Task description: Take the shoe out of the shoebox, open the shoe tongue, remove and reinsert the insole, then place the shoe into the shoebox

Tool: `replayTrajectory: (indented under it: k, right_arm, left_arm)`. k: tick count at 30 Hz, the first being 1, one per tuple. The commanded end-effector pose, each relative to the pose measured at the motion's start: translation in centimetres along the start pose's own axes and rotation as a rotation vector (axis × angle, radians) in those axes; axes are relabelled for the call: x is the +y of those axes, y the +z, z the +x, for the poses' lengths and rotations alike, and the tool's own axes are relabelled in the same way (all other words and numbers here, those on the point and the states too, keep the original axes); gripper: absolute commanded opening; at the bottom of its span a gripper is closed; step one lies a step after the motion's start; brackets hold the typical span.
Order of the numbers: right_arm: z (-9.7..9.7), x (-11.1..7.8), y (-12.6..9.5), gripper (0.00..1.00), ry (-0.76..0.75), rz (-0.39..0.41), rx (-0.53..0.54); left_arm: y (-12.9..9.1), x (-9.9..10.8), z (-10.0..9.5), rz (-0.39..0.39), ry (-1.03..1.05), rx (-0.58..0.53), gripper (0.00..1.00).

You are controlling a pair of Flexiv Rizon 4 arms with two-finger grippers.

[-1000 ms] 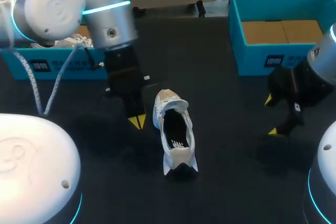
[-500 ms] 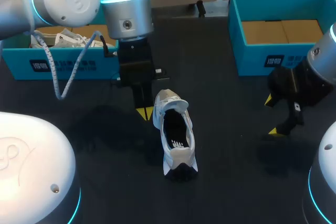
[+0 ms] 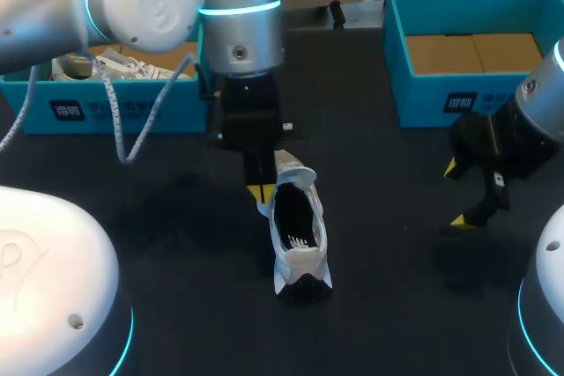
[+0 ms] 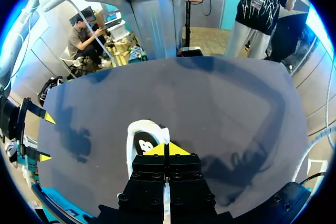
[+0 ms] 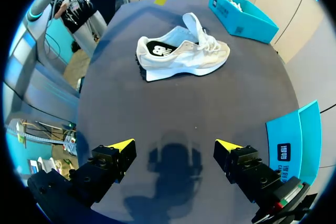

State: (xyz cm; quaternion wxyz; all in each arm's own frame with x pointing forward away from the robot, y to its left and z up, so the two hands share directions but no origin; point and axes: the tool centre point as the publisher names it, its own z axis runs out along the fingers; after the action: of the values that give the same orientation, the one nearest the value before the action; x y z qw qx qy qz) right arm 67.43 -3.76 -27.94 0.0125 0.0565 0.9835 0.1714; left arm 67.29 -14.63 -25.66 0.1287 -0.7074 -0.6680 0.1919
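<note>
Our shoe (image 3: 295,228) lies out on the worktop (image 3: 388,297), our left pincer (image 3: 256,191) closed by its front, our right pincer (image 3: 455,193) open well apart; tongue (image 5: 192,24), insole (image 3: 293,209) and putting away remain.

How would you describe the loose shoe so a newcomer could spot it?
On the dark table, between two teal shoeboxes, a white sneaker stands beside my left hand. Unlike the other sneaker, inside the left shoebox, it sits on the bare tabletop.
</note>
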Motion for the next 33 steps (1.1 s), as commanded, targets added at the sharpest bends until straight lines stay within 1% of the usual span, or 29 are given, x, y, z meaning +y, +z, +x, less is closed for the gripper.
replayTrajectory:
  k: [1,3,5,6,7,8,9,11,13,14,16,22,26,30,33]
  right_arm:
    - [0.2,0.0,0.0,1.00,0.001,0.002,-0.003]
    - [-0.1,-1.1,-0.5,1.00,0.015,-0.002,-0.008]
    - [-0.4,-3.0,-1.5,1.00,0.047,0.009,-0.018]
    - [-0.5,-3.5,-1.8,1.00,0.056,0.013,-0.021]
    - [-0.5,-4.5,-2.5,1.00,0.073,0.015,-0.032]
    - [-0.5,-4.7,-2.6,1.00,0.077,0.014,-0.036]
    - [-0.6,-5.7,-3.2,1.00,0.091,0.028,-0.043]
    - [-0.8,-6.5,-3.6,1.00,0.100,0.022,-0.049]
    - [-0.9,-7.1,-3.8,1.00,0.111,0.033,-0.047]
    - [-1.0,-7.3,-3.9,1.00,0.116,0.026,-0.051]
    - [-1.1,-7.6,-3.9,1.00,0.106,0.031,-0.039]
    - [-1.1,-7.6,-3.9,1.00,0.106,0.031,-0.039]
    - [-1.1,-7.6,-3.9,1.00,0.106,0.031,-0.039]
    - [-1.1,-7.6,-3.9,1.00,0.106,0.031,-0.039]
    - [-1.1,-7.6,-3.9,1.00,0.106,0.031,-0.039]
  left_arm:
    - [0.0,0.1,0.0,-0.001,0.000,0.002,0.00]
    - [0.1,0.1,-0.2,-0.002,0.016,0.008,0.00]
    - [0.4,0.3,-0.8,-0.025,0.033,0.033,0.00]
    - [0.6,0.3,-1.0,-0.037,0.045,0.047,0.00]
    - [0.9,0.4,-1.3,-0.052,0.059,0.070,0.00]
    - [1.0,0.4,-1.4,-0.057,0.059,0.074,0.00]
    - [1.4,0.6,-1.7,-0.062,0.078,0.093,0.00]
    - [1.5,0.7,-1.8,-0.057,0.091,0.104,0.00]
    - [1.5,0.7,-1.8,-0.057,0.091,0.104,0.00]
    - [1.5,0.7,-1.8,-0.057,0.091,0.104,0.00]
    - [1.5,0.7,-1.8,-0.057,0.091,0.104,0.00]
    - [1.5,0.7,-1.8,-0.057,0.091,0.104,0.00]
    - [2.8,2.0,-2.2,-0.102,0.083,0.138,0.00]
    - [4.0,2.3,-2.4,-0.106,0.086,0.140,0.00]
    - [4.0,2.3,-2.4,-0.106,0.086,0.140,0.00]
